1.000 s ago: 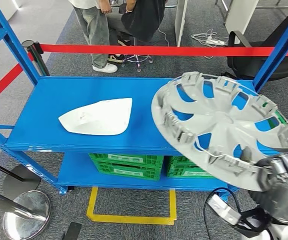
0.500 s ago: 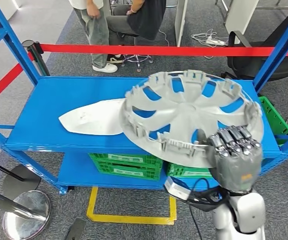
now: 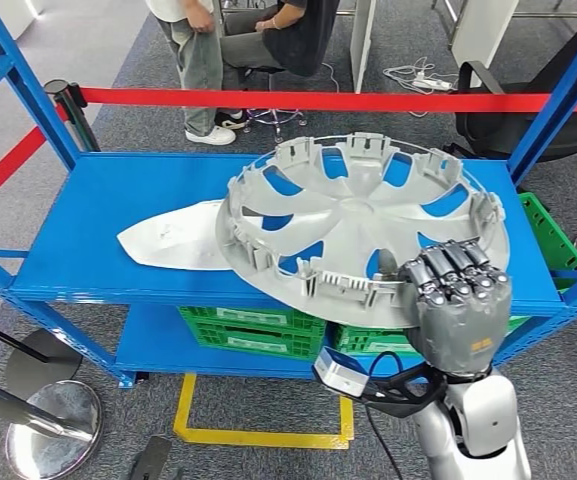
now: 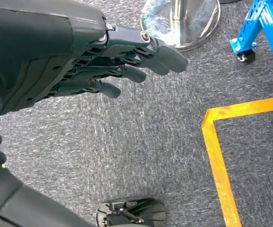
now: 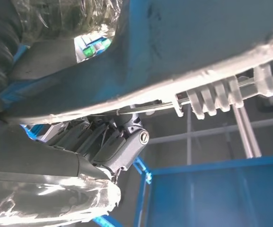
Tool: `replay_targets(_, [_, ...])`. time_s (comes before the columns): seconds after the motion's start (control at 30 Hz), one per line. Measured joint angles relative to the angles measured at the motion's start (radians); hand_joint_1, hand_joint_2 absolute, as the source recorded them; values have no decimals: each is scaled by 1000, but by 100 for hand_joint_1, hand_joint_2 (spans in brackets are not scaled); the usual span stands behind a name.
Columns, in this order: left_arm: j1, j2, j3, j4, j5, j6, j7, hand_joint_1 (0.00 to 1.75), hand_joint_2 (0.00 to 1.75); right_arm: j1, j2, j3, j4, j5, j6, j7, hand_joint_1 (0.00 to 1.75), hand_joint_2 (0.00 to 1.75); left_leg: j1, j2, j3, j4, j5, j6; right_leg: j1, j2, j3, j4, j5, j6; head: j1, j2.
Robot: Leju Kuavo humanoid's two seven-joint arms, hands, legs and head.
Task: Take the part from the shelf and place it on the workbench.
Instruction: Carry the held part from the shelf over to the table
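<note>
one grey plastic wheel cover (image 3: 360, 225), one white curved panel (image 3: 172, 238), several green crates (image 3: 251, 330) and two people (image 3: 194, 50) are in the head view. the wheel cover is a large round hubcap seen from its inner side, with curved spokes, blue showing through the openings, and ribbed clips around the rim. it hangs tilted over the top board of the blue shelf (image 3: 81, 230), its 9 o'clock edge overlapping the white panel. the right hand (image 3: 455, 300) grips the rim at about 5 o'clock, fingers curled over the edge. the left hand (image 4: 92, 61) hangs over grey carpet, fingers stretched out and apart, holding nothing. against one second ago, the wheel cover has moved from the 3 o'clock side of the shelf toward the centre, and the right hand has risen further into view.
</note>
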Motion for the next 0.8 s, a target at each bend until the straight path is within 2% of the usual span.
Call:
replay_targets(0.13, [0,0,0,0,8,8,0,0,175,17,0,-1,-65,-13,0,36,175,175,0,0,0,0,0,0,0,0,0,0,0,0,0,0])
replay_targets(0.2, [1,0,0,0,11,10,0,0,175,27,2,-8,-96,-54,0,13,175,175,0,0,0,0,0,0,0,0,0,0,0,0,0,0])
replay_targets(0.27, [1,-1,0,0,13,11,0,0,175,45,25,-41,-116,-149,0,-114,175,175,0,0,0,0,0,0,0,0,0,0,0,0,0,0])
replay_targets(0.37, [1,-1,0,0,16,17,0,0,175,80,102,-140,-123,-324,0,-398,175,175,0,0,0,0,0,0,0,0,0,0,0,0,0,0])
replay_targets(0.4, [1,-2,0,0,16,20,0,0,175,90,123,-168,-123,-360,0,-444,175,175,0,0,0,0,0,0,0,0,0,0,0,0,0,0])
replay_targets(0.57, [4,-4,0,0,17,26,0,0,175,111,153,-251,-123,-398,0,-463,175,175,0,2,0,0,0,0,0,2,0,0,0,0,0,0])
replay_targets(0.8, [4,-5,0,0,18,26,0,0,175,121,157,-285,-120,-427,0,-463,175,175,0,2,0,0,0,0,0,2,0,0,1,0,0,0])
